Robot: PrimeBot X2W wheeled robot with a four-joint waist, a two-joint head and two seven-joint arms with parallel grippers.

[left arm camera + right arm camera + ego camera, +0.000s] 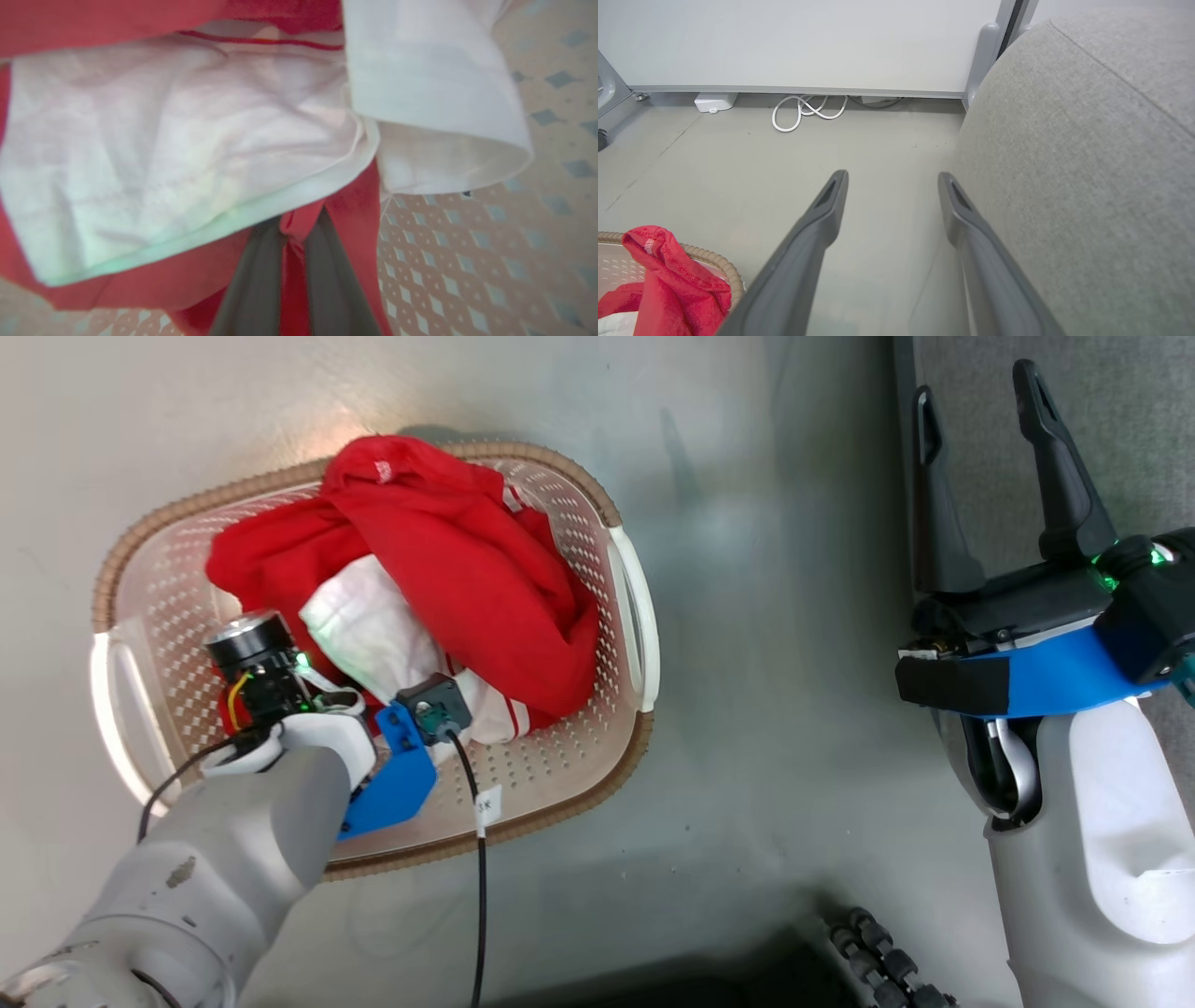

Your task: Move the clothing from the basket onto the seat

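So, the clothing [467,560]: bright red pieces with white panels, heaped in the basket [560,775] against its far rim and right-hand end. The near strip of the basket's bottom is bare.
Your left hand [296,223]: down inside the basket at its left end. Its fingers [254,280] stand close together with a fold of red fabric pinched between them, just under the hem of a white panel [163,154].
Your right hand [976,383]: fingers well apart and holding nothing, raised over the floor [775,709] just beside the seat's rounded front.
Where the seat [1087,140] lies: at your right, well apart from the basket, with bare floor between.
How it will handle: expect it soft, light and limp. It will drape and trail, and the pieces look tangled, so one fold may drag others up.
Where to hold: take a thick bunched fold rather than a thin hem. Your present pinch looks narrow and could slip.
What stands in the way: the basket's rim and its right handle [638,616] lie between the heap and the seat, so lift clear before you swing. The black cable [481,896] from your left wrist crosses the near rim.
Around: a coiled white cable [808,109] and a white box [714,100] sit at the foot of the partition panel [808,42], well off your path.
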